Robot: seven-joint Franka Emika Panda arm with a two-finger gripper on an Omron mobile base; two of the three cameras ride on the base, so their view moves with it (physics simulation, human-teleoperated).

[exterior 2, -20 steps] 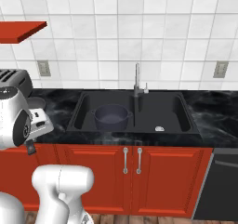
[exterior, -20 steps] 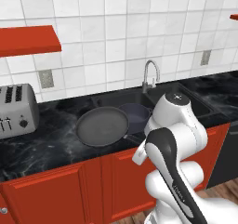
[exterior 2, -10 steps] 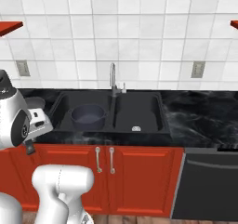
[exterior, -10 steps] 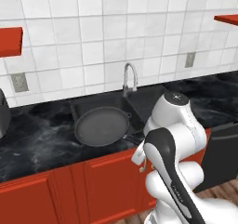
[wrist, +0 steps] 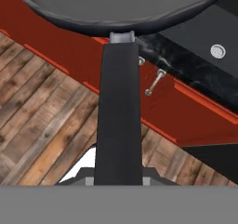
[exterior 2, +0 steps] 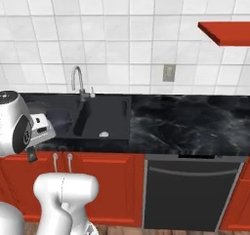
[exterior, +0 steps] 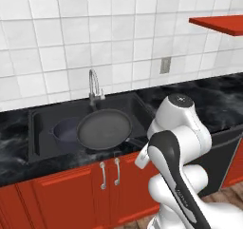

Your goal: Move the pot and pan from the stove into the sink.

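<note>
Hand view: pan handle held, pan over the sink

Hand view looks straight along the long black handle of the pan (wrist: 118, 4), which runs from the bottom of the picture up to the pan's dark round body at the top. The pincer (wrist: 119, 181) is pressed together on the near end of that handle; its fingers show on either side of the handle, and the grip is read from the way the handle runs into the hand. Below the pan lie red cabinet doors (wrist: 186, 111) with metal handles and a wooden floor (wrist: 42, 125).

From the left base view, the pan (exterior: 104, 129) hangs level over the sink (exterior: 40, 128), above the front right part of the basin, with its handle pointing toward the white arm (exterior: 178, 128) at the right. The pot (exterior: 64, 130) sits inside the sink, to the left of the pan and partly covered by it. The faucet (exterior: 95, 88) stands at the back edge of the sink, behind the pan.

From the right base view, the sink (exterior 2: 105, 114) is sunk into the black marbled table (exterior 2: 185, 122), the faucet (exterior 2: 78, 80) rises behind it, and the pot (exterior 2: 58, 117) shows dimly in the left part of the basin, just beside the arm's white wrist. A dark dishwasher front (exterior 2: 193, 190) sits below the table to the right of the sink.
</note>
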